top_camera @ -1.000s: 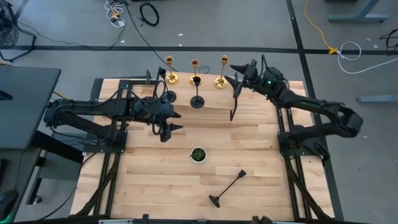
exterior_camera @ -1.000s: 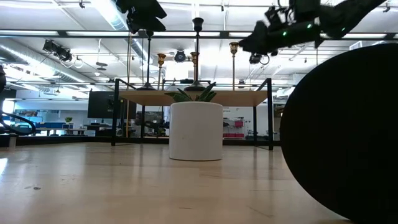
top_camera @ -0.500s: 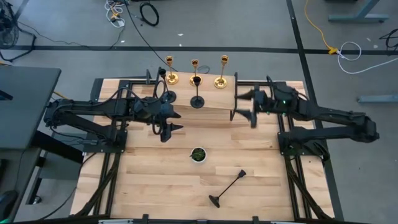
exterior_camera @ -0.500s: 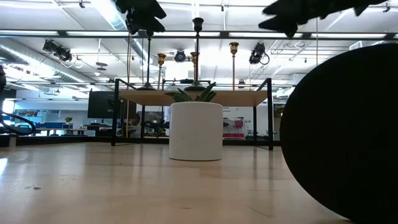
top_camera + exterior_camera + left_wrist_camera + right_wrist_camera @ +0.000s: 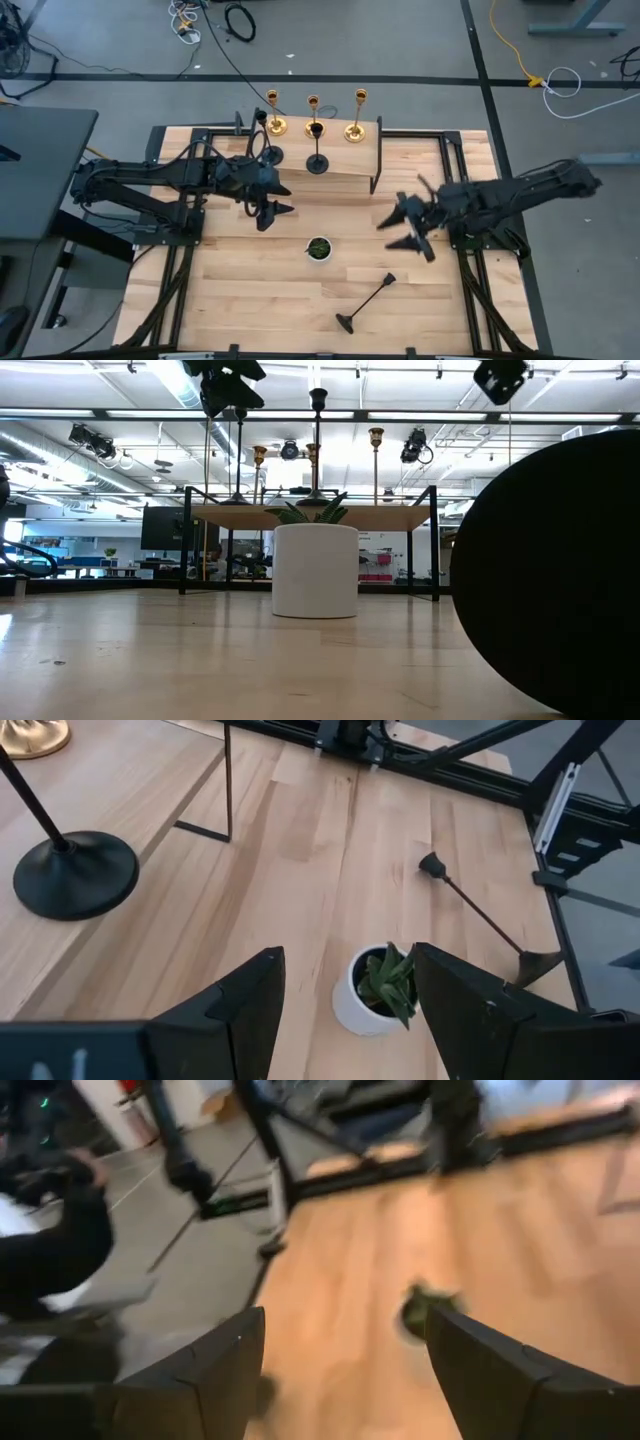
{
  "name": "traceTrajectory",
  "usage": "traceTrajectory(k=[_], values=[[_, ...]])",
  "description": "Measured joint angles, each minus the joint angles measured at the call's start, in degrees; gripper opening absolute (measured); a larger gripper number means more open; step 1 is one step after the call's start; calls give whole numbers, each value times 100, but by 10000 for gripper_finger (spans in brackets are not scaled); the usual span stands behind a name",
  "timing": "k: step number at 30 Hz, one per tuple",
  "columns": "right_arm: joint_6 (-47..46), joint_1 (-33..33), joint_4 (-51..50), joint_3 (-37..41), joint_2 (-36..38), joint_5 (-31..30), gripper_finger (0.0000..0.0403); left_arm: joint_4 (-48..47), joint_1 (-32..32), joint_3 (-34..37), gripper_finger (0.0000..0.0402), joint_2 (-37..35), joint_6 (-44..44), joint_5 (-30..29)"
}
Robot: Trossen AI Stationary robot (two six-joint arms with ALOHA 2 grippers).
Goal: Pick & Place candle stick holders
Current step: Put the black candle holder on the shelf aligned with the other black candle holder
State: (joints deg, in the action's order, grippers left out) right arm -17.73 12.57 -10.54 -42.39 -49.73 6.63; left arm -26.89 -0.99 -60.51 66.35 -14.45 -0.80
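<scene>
Nearest, by the table's (image 5: 250,300) near edge and right of its middle: a fallen black candle stick holder (image 5: 365,301), flat on its side, round base toward the near edge, small cup pointing inward and toward the right edge; from the low view, only that base as a large dark disc (image 5: 560,580); from the left wrist view, the whole slim stem on the wood (image 5: 485,920). Farther in, about the table's centre: a small white bowl (image 5: 318,248) with green leaves, upright, well apart from the fallen holder. To the right of the bowl, above the wood and clear of everything: the right end effector (image 5: 410,228), fingers spread wide, gripping nothing, the bowl a blurred shape (image 5: 425,1308) ahead of it. Over the left half, slightly farther back: the left end effector (image 5: 268,200), fingers likewise spread and empty, with the bowl (image 5: 375,990) framed between them in its wrist view. Behind that, along the far edge: a raised wooden riser (image 5: 345,165) on thin black legs. On the riser's front part, upright: two black candle stick holders, one near its middle (image 5: 317,160), one further left (image 5: 268,152) just beside the left arm. Farthest back on the riser, upright in a row: three gold candle stick holders (image 5: 275,125) (image 5: 313,125) (image 5: 356,130).
</scene>
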Motion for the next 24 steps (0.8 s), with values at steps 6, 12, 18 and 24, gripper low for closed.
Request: traceTrajectory(k=[6,12,18,24], values=[[-1108,904,-43,0,-587,-203,275,2,0,0,222,0,-147,0],[-2477,1458,-14,0,-1309,-59,275,2,0,0,222,0,-266,2],[-3732,1947,160,0,-2106,-65,275,2,2,0,222,0,-561,4],[-5275,2182,361,0,-2845,-2,275,0,2,0,222,0,-724,7]])
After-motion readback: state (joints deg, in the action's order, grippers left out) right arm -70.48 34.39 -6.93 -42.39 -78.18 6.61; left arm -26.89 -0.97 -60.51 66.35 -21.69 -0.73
